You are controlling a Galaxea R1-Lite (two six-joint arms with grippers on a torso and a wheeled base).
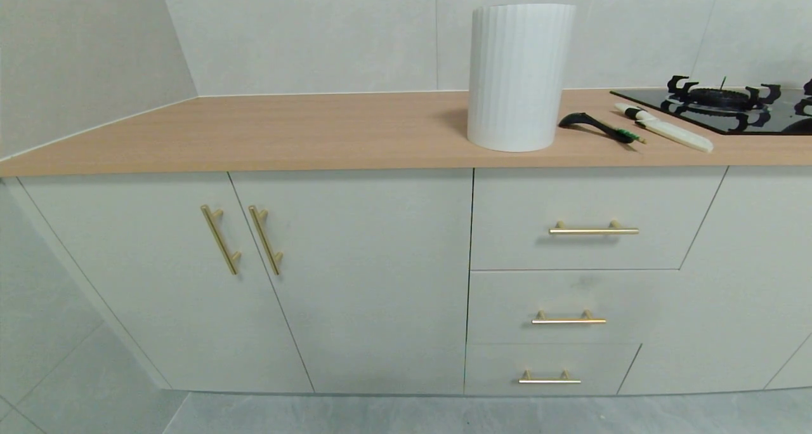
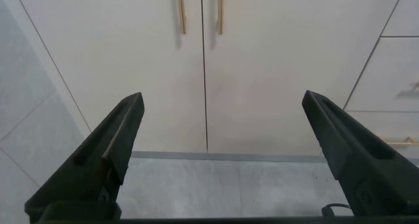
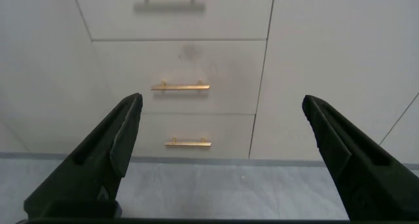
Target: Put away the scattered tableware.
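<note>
On the wooden countertop [image 1: 285, 132] stands a tall white ribbed holder [image 1: 519, 75]. Just right of it lie a black spoon with a green-striped handle [image 1: 599, 127] and a white knife [image 1: 665, 128]. My left gripper [image 2: 222, 103] hangs low in front of the double cabinet doors [image 2: 203, 67], open with nothing between its fingers. My right gripper [image 3: 222, 106] is also open and empty, low in front of the drawers [image 3: 180, 86].
A black gas hob [image 1: 729, 104] sits at the counter's far right, close to the knife. Below the counter are two doors with gold handles [image 1: 220, 239] and three drawers with gold handles [image 1: 593, 230]. The tiled wall closes in on the left.
</note>
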